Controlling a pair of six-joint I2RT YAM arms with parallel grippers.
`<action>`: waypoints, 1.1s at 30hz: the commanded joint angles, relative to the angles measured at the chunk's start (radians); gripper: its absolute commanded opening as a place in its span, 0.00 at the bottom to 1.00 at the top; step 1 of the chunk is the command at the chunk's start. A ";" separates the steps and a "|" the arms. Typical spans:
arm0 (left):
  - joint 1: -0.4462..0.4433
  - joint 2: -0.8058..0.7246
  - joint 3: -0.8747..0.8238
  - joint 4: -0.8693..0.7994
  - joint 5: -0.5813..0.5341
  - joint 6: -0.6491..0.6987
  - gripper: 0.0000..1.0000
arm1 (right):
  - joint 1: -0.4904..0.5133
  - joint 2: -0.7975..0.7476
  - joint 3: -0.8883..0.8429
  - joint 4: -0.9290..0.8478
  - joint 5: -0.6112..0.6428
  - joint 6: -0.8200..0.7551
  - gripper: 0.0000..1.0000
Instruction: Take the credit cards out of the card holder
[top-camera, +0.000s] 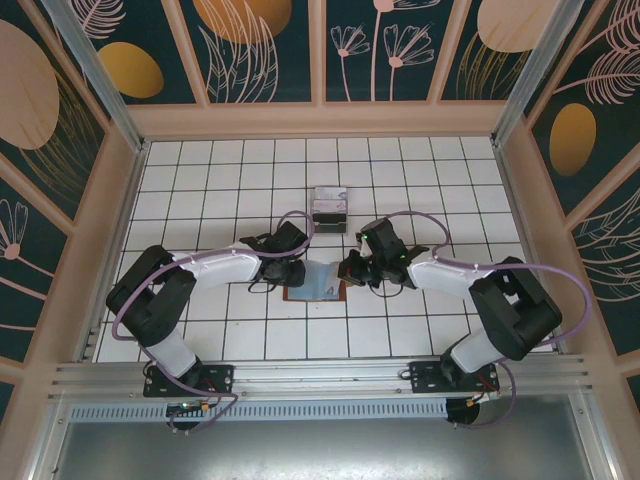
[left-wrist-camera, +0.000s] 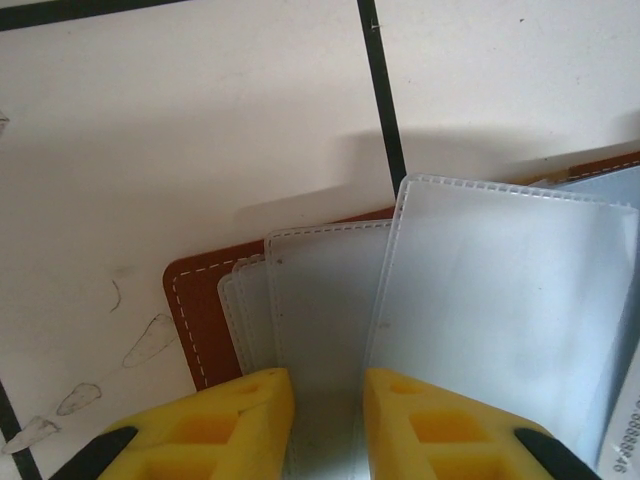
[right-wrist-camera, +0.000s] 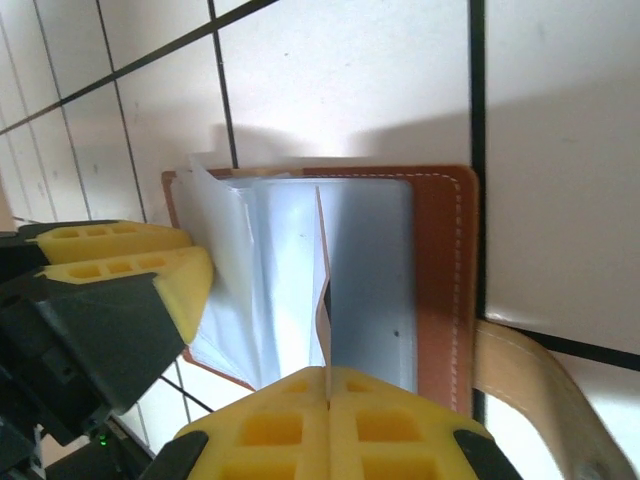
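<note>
The brown card holder (top-camera: 300, 292) lies open on the white tiles between my two grippers. Its clear plastic sleeves (left-wrist-camera: 480, 300) fan out over the leather (left-wrist-camera: 200, 320). My left gripper (left-wrist-camera: 328, 385) stands on the sleeves at the holder's left side with a narrow gap between its yellow fingers. My right gripper (right-wrist-camera: 328, 372) is shut on a thin credit card (right-wrist-camera: 322, 300), seen edge-on and standing up from the sleeves (right-wrist-camera: 260, 270). From above, the left gripper (top-camera: 288, 270) and the right gripper (top-camera: 346, 268) flank the holder. A printed card corner (left-wrist-camera: 625, 440) shows at the right edge.
A clear plastic stand (top-camera: 328, 208) with cards in it sits behind the holder. The holder's brown closing tab (right-wrist-camera: 530, 385) sticks out to the right. The left gripper's fingers (right-wrist-camera: 150, 265) are close beside the sleeves in the right wrist view. Wooden walls (top-camera: 120, 200) ring the table.
</note>
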 joint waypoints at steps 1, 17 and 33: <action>0.003 0.002 -0.007 -0.076 -0.025 0.015 0.30 | -0.006 -0.035 0.057 -0.108 0.065 -0.064 0.00; 0.004 -0.157 0.045 -0.085 -0.080 0.007 0.35 | -0.012 -0.012 0.351 -0.346 0.277 -0.476 0.00; 0.046 -0.286 -0.057 -0.075 -0.113 -0.051 0.44 | -0.050 0.118 0.610 -0.438 0.409 -1.264 0.00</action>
